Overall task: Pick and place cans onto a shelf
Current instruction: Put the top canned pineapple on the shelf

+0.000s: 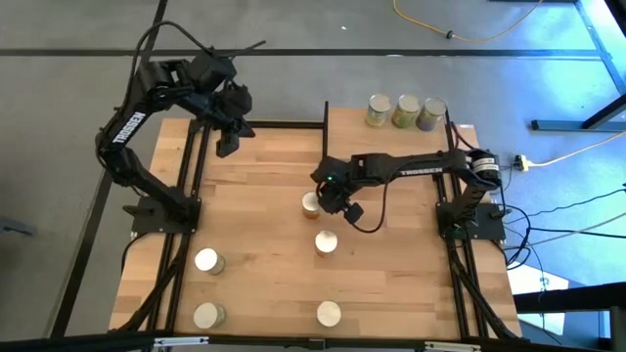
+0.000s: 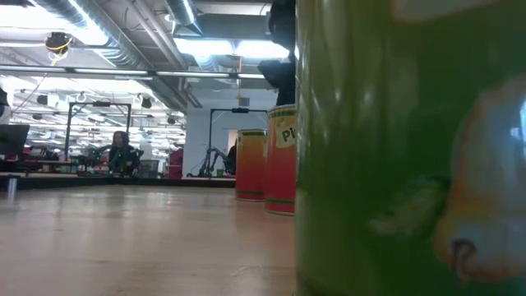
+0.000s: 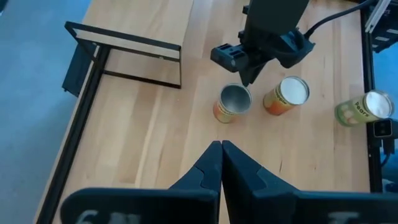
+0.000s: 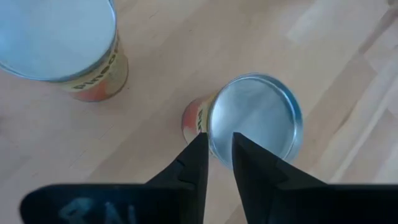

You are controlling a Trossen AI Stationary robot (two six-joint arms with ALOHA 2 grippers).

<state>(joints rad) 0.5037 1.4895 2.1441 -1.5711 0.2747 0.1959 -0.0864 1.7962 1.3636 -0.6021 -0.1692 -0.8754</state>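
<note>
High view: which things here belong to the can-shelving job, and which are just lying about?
Job: five loose cans, one under the right gripper; three shelved cans; the shelf; left gripper, parked back-left.
Lying about: yellow cable up top; pale cable at the right.

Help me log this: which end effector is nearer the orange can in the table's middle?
Right. The right end effector hovers right over that orange can; the left end effector hangs far off near the table's back-left edge.
</note>
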